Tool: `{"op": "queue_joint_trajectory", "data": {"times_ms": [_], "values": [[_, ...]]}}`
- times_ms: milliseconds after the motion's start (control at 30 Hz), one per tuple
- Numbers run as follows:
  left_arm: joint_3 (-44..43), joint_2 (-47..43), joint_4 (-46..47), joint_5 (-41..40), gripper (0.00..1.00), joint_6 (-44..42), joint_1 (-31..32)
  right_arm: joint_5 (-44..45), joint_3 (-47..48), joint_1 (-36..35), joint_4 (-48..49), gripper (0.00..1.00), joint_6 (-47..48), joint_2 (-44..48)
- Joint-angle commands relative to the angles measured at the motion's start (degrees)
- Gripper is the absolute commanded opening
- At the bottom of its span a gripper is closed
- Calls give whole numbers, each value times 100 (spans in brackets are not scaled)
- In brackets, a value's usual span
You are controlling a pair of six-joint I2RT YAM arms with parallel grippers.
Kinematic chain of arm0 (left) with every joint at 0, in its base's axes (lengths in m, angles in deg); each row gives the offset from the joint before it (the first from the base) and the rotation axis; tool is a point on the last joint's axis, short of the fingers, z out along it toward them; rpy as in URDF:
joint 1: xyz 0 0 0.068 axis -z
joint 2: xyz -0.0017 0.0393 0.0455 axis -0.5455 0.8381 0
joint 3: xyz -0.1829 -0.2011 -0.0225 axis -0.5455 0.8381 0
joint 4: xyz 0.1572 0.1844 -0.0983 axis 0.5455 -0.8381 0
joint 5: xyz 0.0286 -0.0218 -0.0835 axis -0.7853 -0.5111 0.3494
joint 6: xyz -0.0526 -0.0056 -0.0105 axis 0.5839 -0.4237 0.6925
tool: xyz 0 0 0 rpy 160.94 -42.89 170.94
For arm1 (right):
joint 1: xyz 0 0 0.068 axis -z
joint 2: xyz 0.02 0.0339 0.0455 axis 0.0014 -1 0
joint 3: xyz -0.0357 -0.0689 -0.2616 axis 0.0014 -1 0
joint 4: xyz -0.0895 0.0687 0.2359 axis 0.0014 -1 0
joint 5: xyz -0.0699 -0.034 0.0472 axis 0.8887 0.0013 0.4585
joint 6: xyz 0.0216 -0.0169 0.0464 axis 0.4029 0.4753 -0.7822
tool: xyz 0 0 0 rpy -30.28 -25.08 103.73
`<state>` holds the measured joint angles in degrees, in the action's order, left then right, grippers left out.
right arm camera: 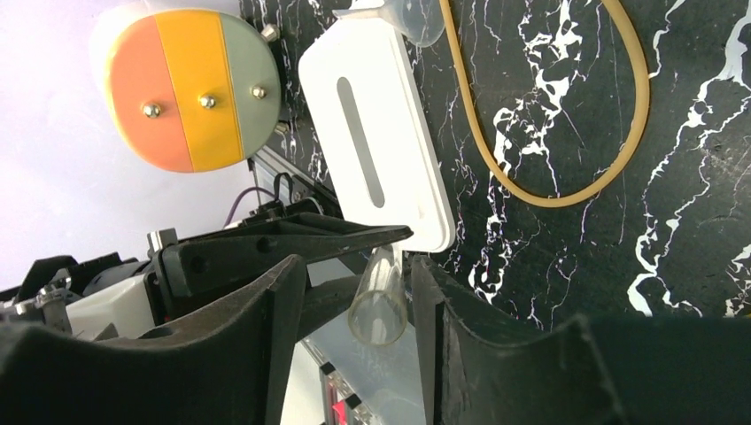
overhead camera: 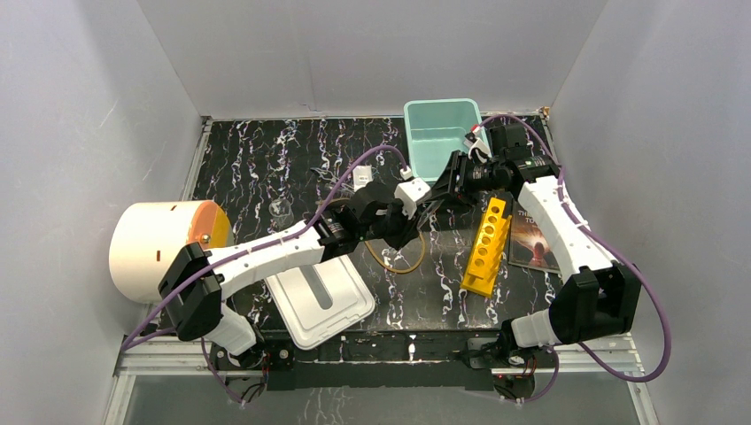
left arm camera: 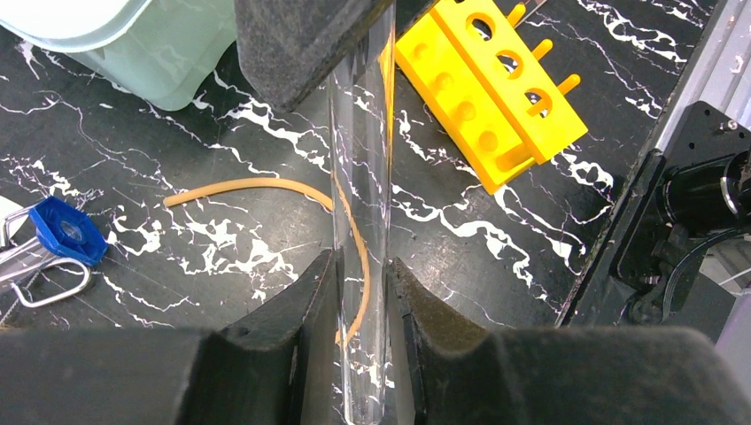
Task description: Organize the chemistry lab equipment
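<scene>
My left gripper [left arm camera: 363, 266] is shut on a clear glass test tube [left arm camera: 359, 177] and holds it above the table. The tube's open end [right arm camera: 379, 305] lies between the fingers of my right gripper [right arm camera: 357, 266], which is open around it with a gap on one side. In the top view the two grippers meet at mid-table, left [overhead camera: 416, 209] and right [overhead camera: 443, 190]. The amber tubing loop [overhead camera: 398, 261] lies on the table beneath them. A blue piece [left arm camera: 66, 230] on thin metal tongs [left arm camera: 35, 270] lies to the left. A clear beaker [overhead camera: 282, 209] sits further left, and a white packet [overhead camera: 361, 178] just right of the tongs.
A yellow tube rack [overhead camera: 487, 246] lies right of centre beside a dark book [overhead camera: 534, 243]. A mint bin [overhead camera: 441, 133] stands at the back. A white lid [overhead camera: 321, 299] lies near the front, with a funnel [right arm camera: 412, 18] by its far end. A big cream cylinder [overhead camera: 159, 251] is at the left.
</scene>
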<state>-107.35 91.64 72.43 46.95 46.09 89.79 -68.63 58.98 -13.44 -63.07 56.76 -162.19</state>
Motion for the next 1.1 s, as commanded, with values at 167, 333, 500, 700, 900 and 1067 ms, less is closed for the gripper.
{"op": "queue_joint_trajectory", "data": {"times_ms": [167, 333, 500, 700, 900, 1067], "values": [[-192, -21, -59, -49, 9, -90, 7, -233, 333, 7, -285, 44, 258, -27], [-209, -8, -66, 3, 9, -105, 11, -176, 278, 7, -379, 41, 444, -35], [-226, -7, -29, 45, 10, -105, 9, -74, 293, 7, -346, 30, 473, -35], [-314, 7, -26, -289, 38, 279, -35, 284, 395, 12, -271, 25, 499, 62], [-327, -176, -61, -487, 86, 902, -257, 1036, 917, 12, -633, 25, 804, -31], [462, -999, 390, -186, 98, 2189, -1028, 2875, 1869, 18, -1479, 25, 1491, -16]]}}
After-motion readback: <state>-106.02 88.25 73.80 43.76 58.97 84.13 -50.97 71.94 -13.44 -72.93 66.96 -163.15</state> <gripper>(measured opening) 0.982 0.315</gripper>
